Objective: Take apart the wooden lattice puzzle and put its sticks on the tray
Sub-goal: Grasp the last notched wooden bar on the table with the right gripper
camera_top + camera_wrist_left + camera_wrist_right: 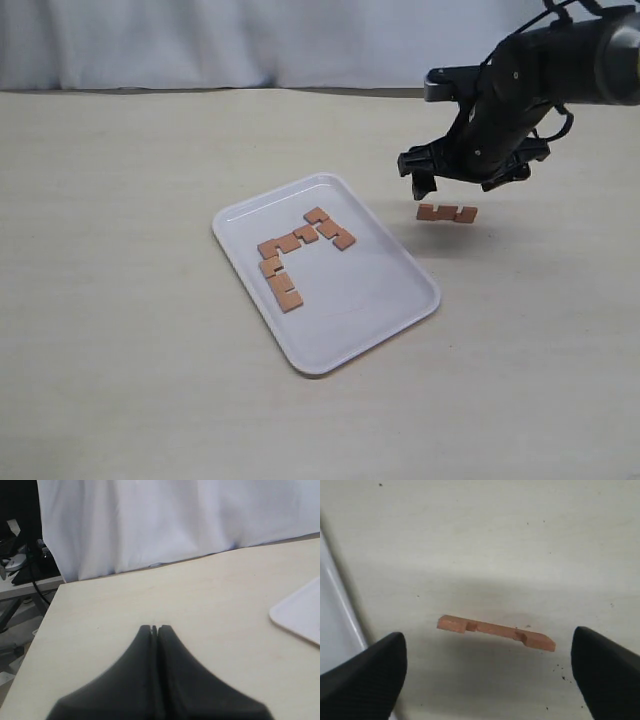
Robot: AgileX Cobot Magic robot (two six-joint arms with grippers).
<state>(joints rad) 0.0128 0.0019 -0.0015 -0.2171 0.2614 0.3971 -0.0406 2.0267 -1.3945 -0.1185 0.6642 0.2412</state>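
Three reddish-brown notched sticks (281, 243) (330, 227) (280, 283) lie apart on the white tray (370, 310); no assembled lattice puzzle shows. One more stick (447, 213) (496, 632) lies flat on the table just right of the tray. My right gripper (466, 183) (488, 676) hovers open above that stick, its fingers (367, 672) spread wide on either side and touching nothing. My left gripper (155, 629) is shut and empty over bare table, out of the exterior view. A corner of the tray (300, 612) shows in the left wrist view.
A white curtain (250, 40) hangs behind the table's far edge. In the left wrist view the table's side edge (42, 625) drops off toward cables and equipment (20, 555). Dark specks dot the table near the loose stick.
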